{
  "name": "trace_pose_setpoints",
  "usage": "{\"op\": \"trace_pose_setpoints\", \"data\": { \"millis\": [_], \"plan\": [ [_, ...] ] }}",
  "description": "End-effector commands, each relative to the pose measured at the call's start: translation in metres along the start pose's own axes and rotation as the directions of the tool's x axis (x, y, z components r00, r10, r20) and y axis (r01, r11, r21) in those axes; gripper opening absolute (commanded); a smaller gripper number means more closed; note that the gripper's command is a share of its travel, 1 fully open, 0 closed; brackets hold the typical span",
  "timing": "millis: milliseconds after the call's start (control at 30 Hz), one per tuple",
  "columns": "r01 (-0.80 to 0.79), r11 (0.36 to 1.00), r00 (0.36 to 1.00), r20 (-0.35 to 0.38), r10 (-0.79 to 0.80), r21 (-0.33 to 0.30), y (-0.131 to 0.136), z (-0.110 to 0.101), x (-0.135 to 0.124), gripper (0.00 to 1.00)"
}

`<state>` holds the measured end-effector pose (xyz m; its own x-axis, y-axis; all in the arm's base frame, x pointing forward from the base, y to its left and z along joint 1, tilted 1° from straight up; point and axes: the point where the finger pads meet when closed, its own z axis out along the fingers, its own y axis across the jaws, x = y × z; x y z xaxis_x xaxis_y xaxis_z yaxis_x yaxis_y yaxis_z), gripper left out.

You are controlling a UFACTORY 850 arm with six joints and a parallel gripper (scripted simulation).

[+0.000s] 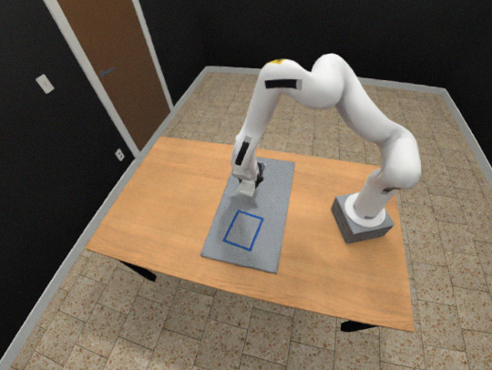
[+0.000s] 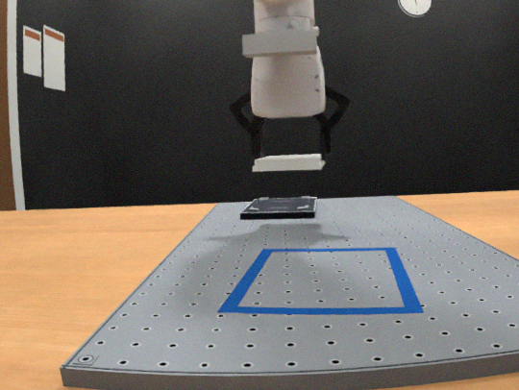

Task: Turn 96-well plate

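My gripper [image 2: 288,160] is shut on the white 96-well plate [image 2: 288,163] and holds it level in the air, well above the black plate nest [image 2: 279,206]. The nest is flat and dark, empty, at the far part of the grey perforated baseplate [image 2: 308,288]. In the top view the plate [image 1: 246,187] shows white under the wrist, with the gripper [image 1: 251,183] over the far end of the baseplate [image 1: 251,216]. The nest is mostly hidden there behind the wrist. I cannot make out the plate's cut-off corner or the A1 mark.
A blue-taped rectangle [image 2: 321,280] is marked on the baseplate nearer the front; it also shows in the top view [image 1: 243,230]. The arm's grey base block [image 1: 362,221] stands on the wooden table to the right of the baseplate.
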<state>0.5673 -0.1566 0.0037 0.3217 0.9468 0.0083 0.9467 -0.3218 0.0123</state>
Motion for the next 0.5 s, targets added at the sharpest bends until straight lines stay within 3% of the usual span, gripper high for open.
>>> {"op": "trace_pose_setpoints", "data": {
  "millis": [0, 467],
  "plan": [
    [0.0, 1.0, 1.0, 0.001, 0.0, -0.002, -0.001, -0.001, 0.008, 0.0],
    [0.0, 1.0, 1.0, 0.0, 0.0, -0.002, -0.011, 0.001, 0.05, 0.0]
  ]
}}
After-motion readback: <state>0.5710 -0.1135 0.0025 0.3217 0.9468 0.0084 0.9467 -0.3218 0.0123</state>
